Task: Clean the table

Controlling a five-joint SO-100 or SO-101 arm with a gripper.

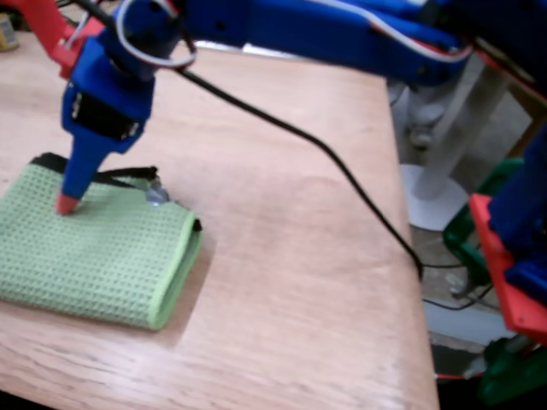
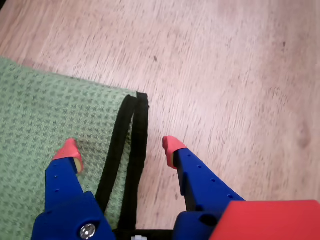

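Straddling the black-trimmed edge of the green waffle cloth (image 2: pixel 45 115), your gripper (image 2: pixel 120 150) stands wide, one fingertip on cloth, one over the table (image 2: pixel 225 65).

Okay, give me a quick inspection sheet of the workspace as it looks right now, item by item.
Surface: light-brown wooden table, bare apart from the cloth and a yellowish can or jar; no spills or crumbs visible.
Job's things: folded green waffle-weave cloth with black edging, lying flat near the table's left side in the fixed view.
Clutter: yellowish can or jar at the table's far left corner.
Grippers: gripper open, one of its fingers over the cloth, the other over bare wood, straddling the black edging.
Cables: black cable trails across the table and off its right edge.
Surroundings: white stand and green and red parts beside the table; blurred.
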